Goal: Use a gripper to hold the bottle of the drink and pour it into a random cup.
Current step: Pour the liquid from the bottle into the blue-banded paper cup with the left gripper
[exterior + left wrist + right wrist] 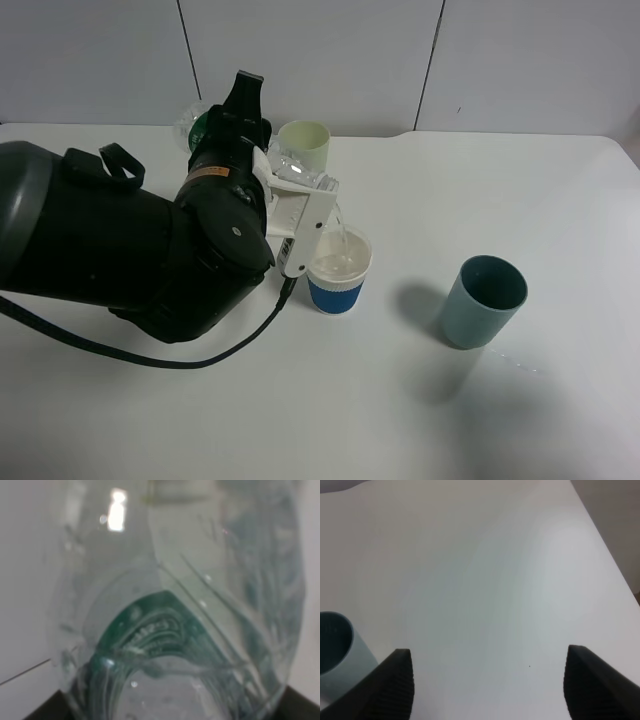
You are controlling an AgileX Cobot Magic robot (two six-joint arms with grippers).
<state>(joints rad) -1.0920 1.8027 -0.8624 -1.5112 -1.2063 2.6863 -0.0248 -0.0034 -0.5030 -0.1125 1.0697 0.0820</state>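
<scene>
In the exterior high view my left gripper (300, 205), black-fingered on a bulky black arm, is shut on the clear bottle (290, 170) with its green label. It holds the bottle tipped on its side above the white cup with a blue band (338, 270). A thin stream of clear liquid falls from the bottle's mouth into that cup. The left wrist view is filled by the bottle (175, 630), its green label close to the lens. My right gripper (487, 680) is open over bare table. It does not show in the exterior high view.
A tall pale green cup (304, 146) stands just behind the tipped bottle. A teal cup (482, 301) stands to the right of the white cup and shows at the edge of the right wrist view (337, 652). The white table (520, 200) ends at a grey wall.
</scene>
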